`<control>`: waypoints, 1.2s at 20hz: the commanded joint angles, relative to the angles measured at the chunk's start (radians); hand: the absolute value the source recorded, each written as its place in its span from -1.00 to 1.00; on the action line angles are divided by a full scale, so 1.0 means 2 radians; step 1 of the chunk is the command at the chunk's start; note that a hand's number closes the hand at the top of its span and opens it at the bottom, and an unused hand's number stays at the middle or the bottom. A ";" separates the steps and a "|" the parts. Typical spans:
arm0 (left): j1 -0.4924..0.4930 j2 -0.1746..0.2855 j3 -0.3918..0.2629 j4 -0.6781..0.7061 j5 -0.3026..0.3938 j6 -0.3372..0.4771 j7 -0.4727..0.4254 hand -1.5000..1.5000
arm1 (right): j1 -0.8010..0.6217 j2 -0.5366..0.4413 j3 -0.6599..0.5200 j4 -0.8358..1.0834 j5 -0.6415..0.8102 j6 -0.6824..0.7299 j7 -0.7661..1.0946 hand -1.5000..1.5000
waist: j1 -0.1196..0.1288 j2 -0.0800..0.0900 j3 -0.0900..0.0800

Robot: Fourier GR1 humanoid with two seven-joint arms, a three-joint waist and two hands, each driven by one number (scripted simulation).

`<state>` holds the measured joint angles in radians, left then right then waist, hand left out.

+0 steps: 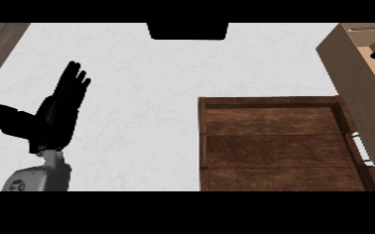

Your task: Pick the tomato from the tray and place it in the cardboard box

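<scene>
The wooden tray (275, 144) lies at the lower right of the white counter, and its slatted floor shows nothing on it. No tomato is visible anywhere. The cardboard box (350, 64) stands at the right edge, behind the tray, with only its tan wall and a strip of its opening showing. A small black shape (372, 53) sits at the picture's edge over that opening; I cannot tell what it is. My left hand (60, 110) rests open at the left, fingers pointing up, far from the tray. My right hand does not show.
A pale handle (359, 148) sticks out on the tray's right side. A dark rectangular object (187, 30) sits at the counter's far edge, in the middle. A strip of brown surface (10, 37) borders the counter at the upper left.
</scene>
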<state>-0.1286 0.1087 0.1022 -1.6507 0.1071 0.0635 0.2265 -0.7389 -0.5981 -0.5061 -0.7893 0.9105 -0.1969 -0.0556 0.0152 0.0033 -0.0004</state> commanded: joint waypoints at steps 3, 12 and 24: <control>0.009 -0.002 0.002 -0.005 -0.004 0.005 -0.001 0.00 | -0.027 0.011 -0.084 -0.003 -0.120 0.017 -0.028 -1.00 | -0.007 -0.002 0.001; 0.022 -0.014 -0.003 -0.005 -0.012 0.013 -0.023 0.00 | 0.000 -0.036 -0.200 -0.012 -0.281 0.115 -0.046 -1.00 | -0.014 -0.002 0.000; 0.023 -0.014 -0.009 -0.019 -0.011 0.009 -0.002 0.00 | 0.122 -0.032 -0.210 -0.083 -0.385 0.112 -0.067 -1.00 | -0.009 -0.003 0.000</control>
<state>-0.1050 0.1025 0.1065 -1.6842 0.1048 0.0728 0.2419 -0.5634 -0.6642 -0.9266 -0.8711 0.2086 0.0075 -0.2208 -0.0032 -0.0011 0.0002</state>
